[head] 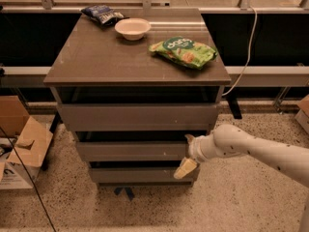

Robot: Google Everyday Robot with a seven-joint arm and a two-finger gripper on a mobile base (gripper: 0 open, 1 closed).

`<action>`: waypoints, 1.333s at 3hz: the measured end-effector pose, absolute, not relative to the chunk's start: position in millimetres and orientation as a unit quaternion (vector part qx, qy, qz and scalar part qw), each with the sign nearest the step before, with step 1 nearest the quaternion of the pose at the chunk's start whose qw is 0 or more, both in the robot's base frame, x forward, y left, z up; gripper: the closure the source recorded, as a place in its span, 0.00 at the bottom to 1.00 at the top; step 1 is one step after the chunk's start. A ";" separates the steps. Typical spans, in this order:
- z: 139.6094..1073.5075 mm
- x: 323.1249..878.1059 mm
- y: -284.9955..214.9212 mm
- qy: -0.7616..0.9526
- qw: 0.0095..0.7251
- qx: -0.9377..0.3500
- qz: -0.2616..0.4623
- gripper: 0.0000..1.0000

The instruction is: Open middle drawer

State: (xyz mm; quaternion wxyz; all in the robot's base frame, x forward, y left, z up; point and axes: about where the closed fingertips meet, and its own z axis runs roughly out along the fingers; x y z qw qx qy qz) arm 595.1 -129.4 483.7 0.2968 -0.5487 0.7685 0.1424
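The middle drawer (pixel 130 151) is the medium-height grey-brown front between a taller front above and a slimmer one below. It looks pushed in, roughly level with the others. My gripper (pixel 187 153) reaches in from the right on a white arm and sits at the right end of the middle drawer's front. It is open: one fingertip (pixel 189 138) is at the front's top edge and the cream fingertip (pixel 185 168) hangs below its bottom edge.
On the cabinet top (pixel 96 57) lie a white bowl (pixel 133 28), a green snack bag (pixel 183 52) and a dark bag (pixel 101 14). Cardboard boxes (pixel 21 139) stand on the floor at the left. A cable (pixel 248 42) hangs at the right.
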 end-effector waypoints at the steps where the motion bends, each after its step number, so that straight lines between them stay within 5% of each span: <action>1: 463.9 631.8 -130.8 0.770 0.292 -0.547 0.154 0.00; 2: 448.4 654.4 -131.4 0.772 0.284 -0.545 0.162 0.00; 4: 438.4 655.9 -126.6 0.773 0.269 -0.550 0.169 0.50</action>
